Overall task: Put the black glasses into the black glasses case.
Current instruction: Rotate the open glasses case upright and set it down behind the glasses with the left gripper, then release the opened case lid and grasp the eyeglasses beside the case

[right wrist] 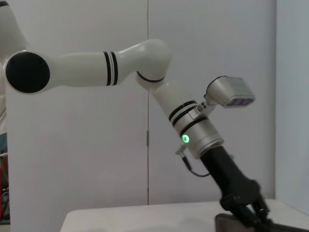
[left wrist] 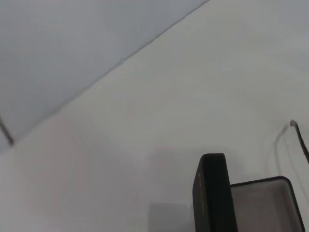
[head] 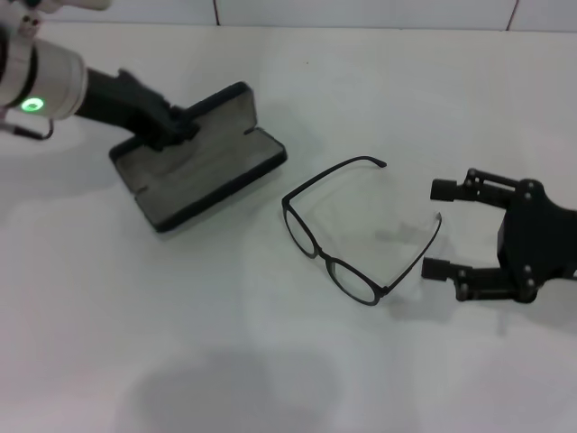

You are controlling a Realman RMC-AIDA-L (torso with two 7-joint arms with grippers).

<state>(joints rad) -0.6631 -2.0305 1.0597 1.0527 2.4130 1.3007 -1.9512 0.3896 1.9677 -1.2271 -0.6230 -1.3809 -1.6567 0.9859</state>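
Note:
The black glasses case (head: 203, 180) lies open at the far left of the table, grey lining up. My left gripper (head: 176, 126) is shut on its raised lid (left wrist: 212, 193); the right wrist view shows this arm reaching down onto the case (right wrist: 241, 223). The black glasses (head: 321, 256) lie unfolded in the middle of the table, right of the case, temple arms pointing to the far right. One temple tip also shows in the left wrist view (left wrist: 300, 137). My right gripper (head: 438, 228) is open, well above the table, with nothing between its fingertips.
The white table (head: 270, 361) ends at a pale wall (head: 361, 11) at the back. The left arm's white forearm (head: 41, 81) reaches in over the far left corner.

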